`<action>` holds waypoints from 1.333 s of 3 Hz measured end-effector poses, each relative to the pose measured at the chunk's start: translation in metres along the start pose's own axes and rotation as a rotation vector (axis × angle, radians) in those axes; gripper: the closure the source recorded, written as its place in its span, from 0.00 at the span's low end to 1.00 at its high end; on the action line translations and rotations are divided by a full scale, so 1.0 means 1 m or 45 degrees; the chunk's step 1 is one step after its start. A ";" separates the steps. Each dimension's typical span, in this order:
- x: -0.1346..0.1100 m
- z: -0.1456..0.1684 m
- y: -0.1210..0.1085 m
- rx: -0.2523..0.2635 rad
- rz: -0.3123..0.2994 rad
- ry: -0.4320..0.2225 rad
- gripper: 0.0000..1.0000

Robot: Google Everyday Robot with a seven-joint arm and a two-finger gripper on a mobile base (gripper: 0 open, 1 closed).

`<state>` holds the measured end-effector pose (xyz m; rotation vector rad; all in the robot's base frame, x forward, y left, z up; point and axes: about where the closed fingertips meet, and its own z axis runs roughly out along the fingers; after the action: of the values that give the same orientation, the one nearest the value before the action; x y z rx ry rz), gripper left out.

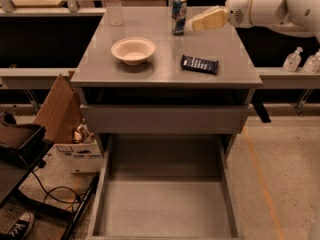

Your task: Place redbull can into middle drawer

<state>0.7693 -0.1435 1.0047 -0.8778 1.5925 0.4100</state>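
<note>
At the far edge of the worktop [165,76], the can [178,15] stands upright, long axis vertical and silver top up. The robot's pincer [196,23] hangs just beside it on the right of the view, reaching in sideways with its tip aimed at the can's lower half. Whether the two touch cannot be told, but the pincer is apart.

The can rests on the worktop and has not been lifted, so the step in hand looks like the approach to the grasp. The next move calls for a square hold around the can's body. A glancing push could topple so slim a thing.

After that come a lift and a carry toward the near edge, passing a bowl [133,50] and a dark bar [199,64] on the way. A bottle [114,4] stands apart at the back left. Below the worktop a grey panel [165,118] sits closed. Beneath it the drawer [165,209] is pulled out with its floor bare, ready for the can to be lowered in.
</note>
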 end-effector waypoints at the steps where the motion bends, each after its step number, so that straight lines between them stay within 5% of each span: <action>1: 0.010 0.034 -0.045 0.139 0.106 -0.039 0.00; 2: 0.018 0.063 -0.081 0.242 0.141 -0.035 0.00; 4: 0.029 0.124 -0.103 0.283 0.188 -0.066 0.00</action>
<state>0.9296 -0.1335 0.9709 -0.5788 1.6244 0.3484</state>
